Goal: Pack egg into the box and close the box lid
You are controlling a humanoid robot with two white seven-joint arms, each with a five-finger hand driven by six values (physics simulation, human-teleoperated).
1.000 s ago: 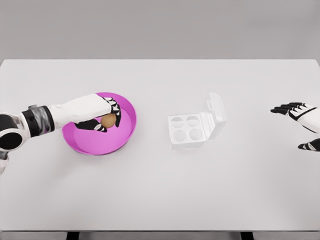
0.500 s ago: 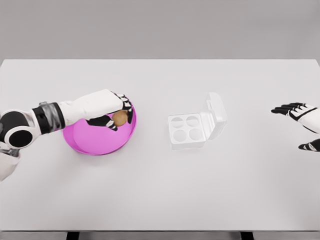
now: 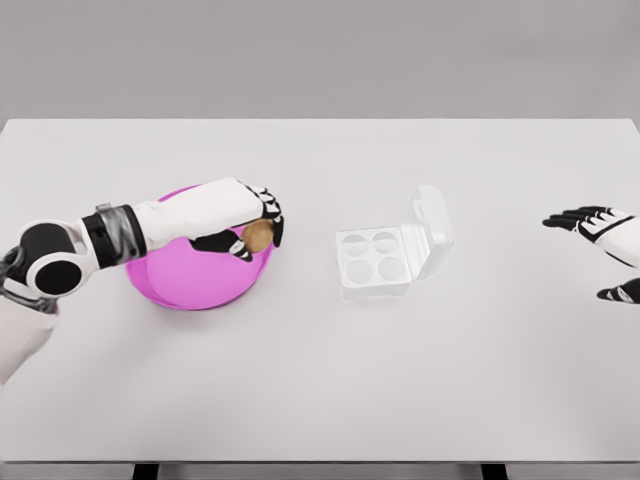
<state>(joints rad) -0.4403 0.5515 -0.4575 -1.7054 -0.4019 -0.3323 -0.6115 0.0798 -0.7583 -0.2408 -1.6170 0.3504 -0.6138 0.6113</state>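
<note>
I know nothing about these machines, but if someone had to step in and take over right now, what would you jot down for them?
Left hand: shut on the egg, held over the right rim of the pink bowl.
Right hand: open, holding nothing, at the table's far right edge.
Egg box: right of the bowl on the white table, lid standing open on its right side, all four cups empty.
Done: egg grasped and lifted.
Left: carry the egg right to the box, set it in a cup, let go, then close the lid.
</note>
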